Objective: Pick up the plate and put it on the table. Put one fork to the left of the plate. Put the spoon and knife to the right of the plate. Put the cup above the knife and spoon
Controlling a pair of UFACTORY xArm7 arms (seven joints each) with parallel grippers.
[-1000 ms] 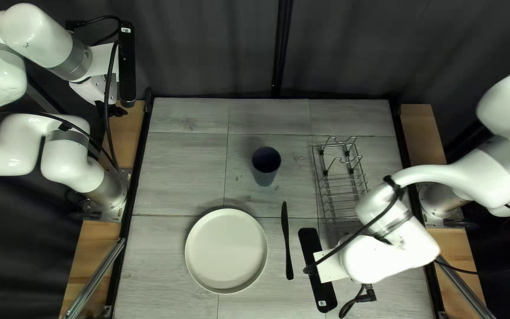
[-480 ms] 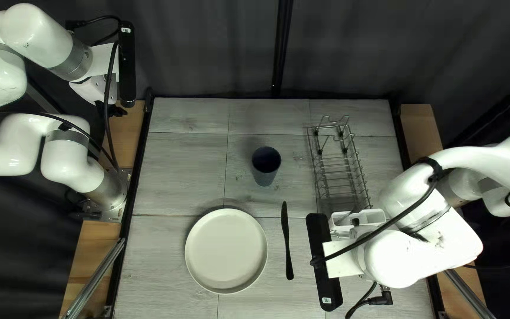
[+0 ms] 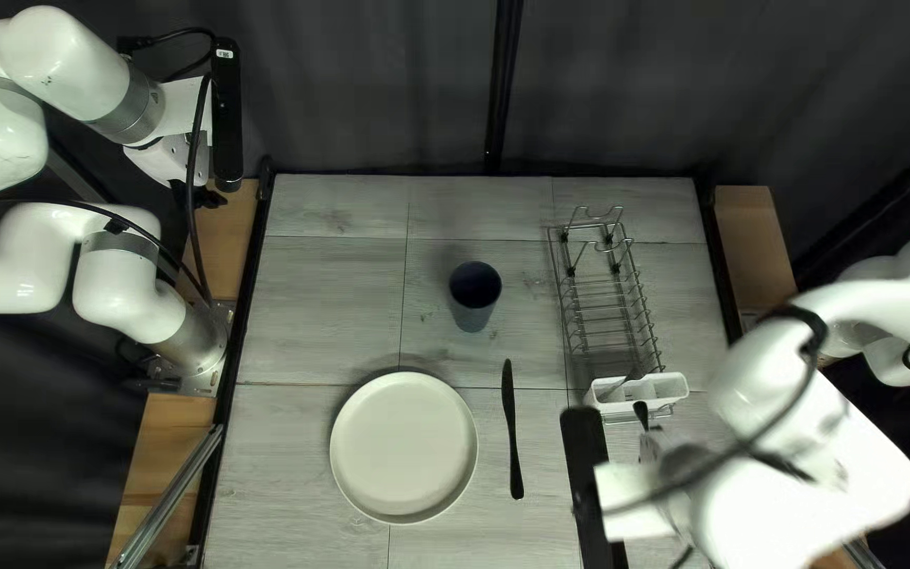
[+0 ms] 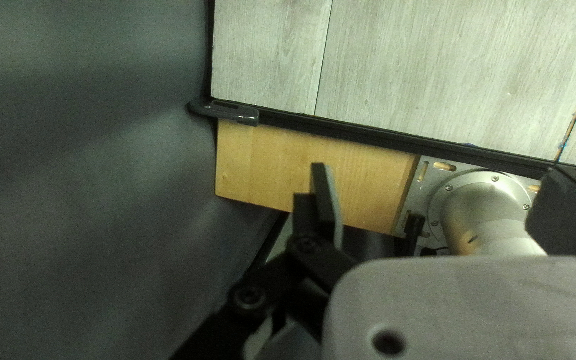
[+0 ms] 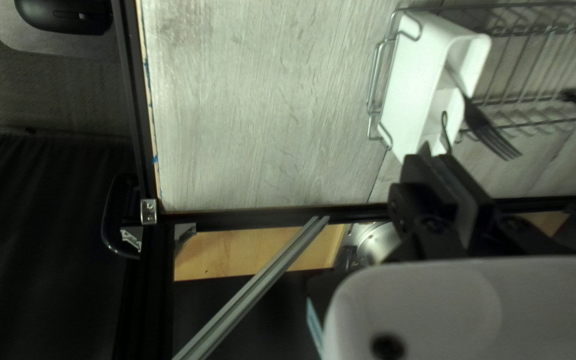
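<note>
Since the earlier frame, the right arm (image 3: 808,453) has shifted away from the cutlery box (image 3: 676,388). The right gripper (image 5: 437,159) is nearly closed, apparently pinching the spoon (image 3: 641,413) just outside the box. The spoon looks light, stiff and slick, likely to pivot; mid-handle seems the best hold. The left gripper (image 4: 438,187) stands wide, empty.

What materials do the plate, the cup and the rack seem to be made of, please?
The plate looks like ceramic or hard plastic: off-white, smooth, with a soft sheen and a raised rim. The cup is opaque grey-blue and looks matte, perhaps plastic or ceramic. The rack is most likely polished metal: thin, bent silvery wires that catch the light.
</note>
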